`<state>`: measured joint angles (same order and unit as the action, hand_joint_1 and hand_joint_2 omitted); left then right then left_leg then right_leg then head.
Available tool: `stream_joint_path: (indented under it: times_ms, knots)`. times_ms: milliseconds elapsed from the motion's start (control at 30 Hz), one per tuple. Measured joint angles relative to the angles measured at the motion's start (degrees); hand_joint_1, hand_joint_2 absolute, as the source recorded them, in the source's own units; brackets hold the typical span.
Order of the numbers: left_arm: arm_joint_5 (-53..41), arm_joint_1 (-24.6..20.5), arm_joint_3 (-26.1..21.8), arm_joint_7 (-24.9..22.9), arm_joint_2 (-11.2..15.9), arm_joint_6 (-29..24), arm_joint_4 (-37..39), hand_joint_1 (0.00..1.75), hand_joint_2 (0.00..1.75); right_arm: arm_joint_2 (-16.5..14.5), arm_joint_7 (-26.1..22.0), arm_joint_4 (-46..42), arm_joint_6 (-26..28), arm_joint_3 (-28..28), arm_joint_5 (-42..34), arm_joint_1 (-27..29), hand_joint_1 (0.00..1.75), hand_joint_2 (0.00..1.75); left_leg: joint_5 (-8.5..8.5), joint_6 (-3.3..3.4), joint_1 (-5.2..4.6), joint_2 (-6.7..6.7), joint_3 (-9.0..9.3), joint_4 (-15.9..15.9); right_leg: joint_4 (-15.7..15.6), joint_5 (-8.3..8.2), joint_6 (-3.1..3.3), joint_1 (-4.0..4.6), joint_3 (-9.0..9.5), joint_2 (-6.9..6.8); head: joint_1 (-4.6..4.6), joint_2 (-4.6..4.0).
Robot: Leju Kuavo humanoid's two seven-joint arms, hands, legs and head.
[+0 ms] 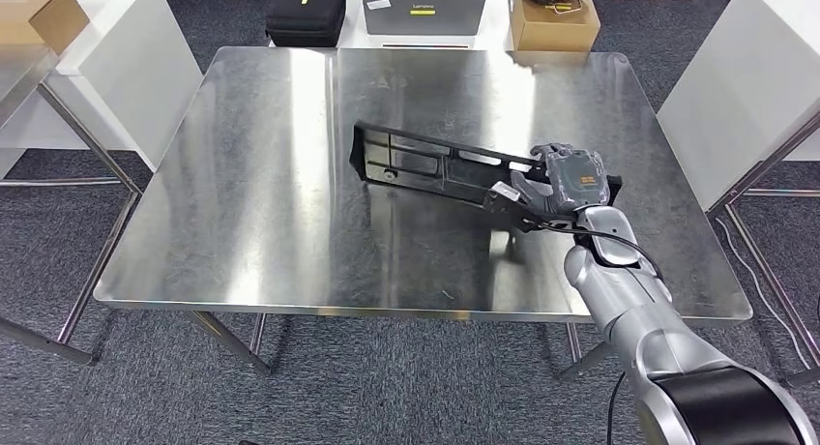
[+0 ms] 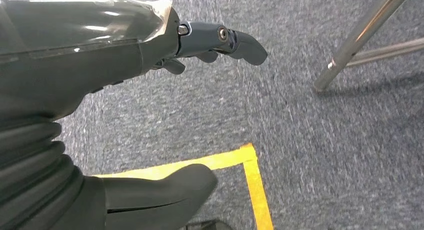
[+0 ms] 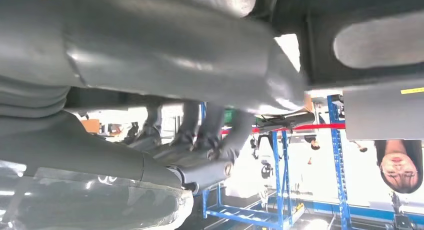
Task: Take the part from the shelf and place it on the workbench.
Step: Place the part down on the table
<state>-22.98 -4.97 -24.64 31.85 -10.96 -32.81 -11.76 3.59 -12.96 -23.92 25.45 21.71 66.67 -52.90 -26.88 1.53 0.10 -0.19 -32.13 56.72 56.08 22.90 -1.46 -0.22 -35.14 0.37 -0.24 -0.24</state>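
A long black frame-like part (image 1: 435, 164) lies slantwise over the middle of the steel workbench (image 1: 251, 222). My right hand (image 1: 566, 184) grips its right end, fingers wrapped around the frame. I cannot tell whether the part's left end touches the benchtop. In the right wrist view the dark part (image 3: 320, 50) with its slots runs close past the camera, with my right hand's fingers (image 3: 200, 135) curled below it. My left hand (image 2: 165, 120) hangs over the grey carpet, thumb and fingers apart and holding nothing.
Behind the workbench stand a black case (image 1: 305, 12), a grey box (image 1: 425, 5) and a cardboard box (image 1: 553, 24). White tables flank it left (image 1: 126, 58) and right (image 1: 745, 77). A person (image 3: 397, 162) stands by blue racks (image 3: 280, 180). Yellow tape (image 2: 250, 165) marks the floor.
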Motion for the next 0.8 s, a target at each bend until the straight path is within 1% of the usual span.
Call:
stream_joint_path:
  times_ms: [333, 700, 800]
  knots:
    - [0.34, 0.09, -0.36, -1.59, -0.01, 2.99, 0.03, 0.00, 0.00, 0.09, 0.00, 0.01, -0.03, 0.05, -0.29, -0.02, 0.00, 0.00, -0.01, 0.02, -0.01, 0.00, 0.09, 0.00, 0.00, 0.00, 0.00, -0.16, 0.03, 0.00, 0.00, 0.00]
    - [0.22, 0.10, -0.38, -2.49, 0.01, 3.38, 0.03, 0.00, 0.00, 0.72, 0.98, 0.01, 0.02, 0.05, -0.45, -0.06, 0.00, 0.00, -0.02, 0.03, -0.01, 0.00, 0.11, 0.00, 0.00, 0.00, 0.00, -0.17, 0.04, 0.00, 0.00, 0.00]
    - [0.35, 0.18, -0.42, -2.51, 0.01, 3.63, 0.03, 0.00, 0.00, 1.25, 1.52, 0.01, 0.73, 0.01, -0.87, -0.31, 0.00, 0.00, -0.02, 0.03, -0.01, 0.00, 0.12, 0.01, 0.00, 0.00, 0.00, -0.18, 0.05, 0.00, -0.01, 0.00]
